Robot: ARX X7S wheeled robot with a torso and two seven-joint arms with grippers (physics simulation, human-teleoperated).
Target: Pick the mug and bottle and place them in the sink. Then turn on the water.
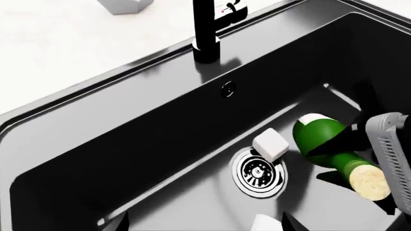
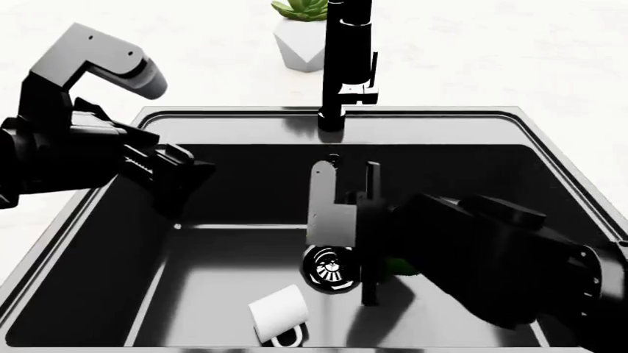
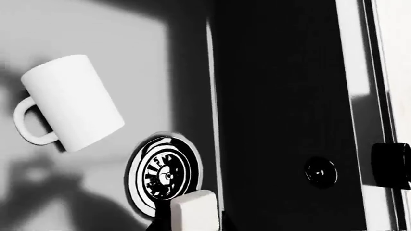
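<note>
While the left gripper is held open above the black steel-rimmed sink, empty, the small white cylindrical mug is seen lying at six o'clock of the chrome drain. The dark green glass bottle, at three o'clock, is clamped by the right gripper; release is called for next, then the tall black faucet.

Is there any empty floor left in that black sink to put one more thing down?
Yes. The sink floor is bare on the left, between its left wall and the mug. The middle is crowded: drain, small white block, and the bottle held by the right gripper sit close together.
</note>
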